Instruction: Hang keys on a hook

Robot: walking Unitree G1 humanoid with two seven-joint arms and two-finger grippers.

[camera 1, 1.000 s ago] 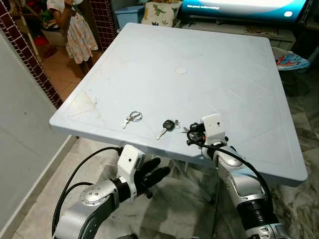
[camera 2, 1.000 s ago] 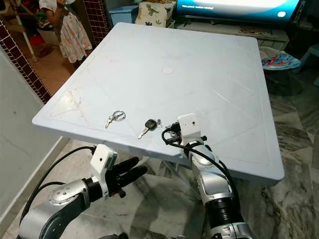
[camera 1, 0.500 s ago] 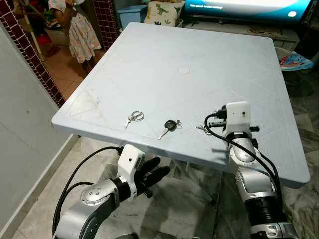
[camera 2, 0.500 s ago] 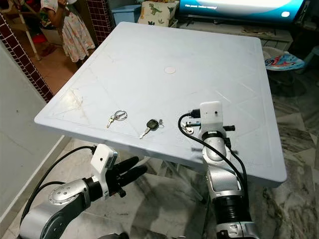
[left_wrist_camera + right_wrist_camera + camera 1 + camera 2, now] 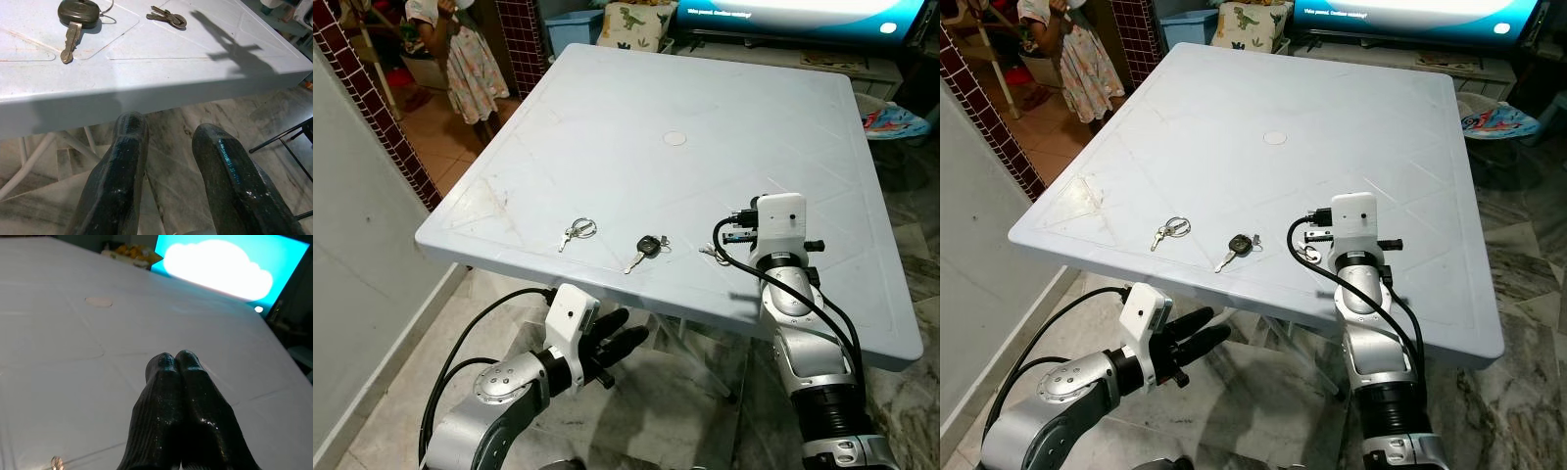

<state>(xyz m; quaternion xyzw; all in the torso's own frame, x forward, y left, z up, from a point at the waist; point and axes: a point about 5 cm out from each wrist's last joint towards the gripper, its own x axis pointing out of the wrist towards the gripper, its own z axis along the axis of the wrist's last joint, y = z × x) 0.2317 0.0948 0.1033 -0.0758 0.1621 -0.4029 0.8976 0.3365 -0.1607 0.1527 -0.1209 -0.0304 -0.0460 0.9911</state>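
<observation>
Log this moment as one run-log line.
right gripper: shut, empty, above pale blue plastic table | left gripper: open, below table edge | black-headed car key, small silver key ring, silver key bunch: on table

The right gripper (image 5: 175,363) has lifted up and moved away from the black key (image 5: 644,248), toward the right edge of the table (image 5: 607,137). Its fingers are pressed together, holding nothing.
</observation>
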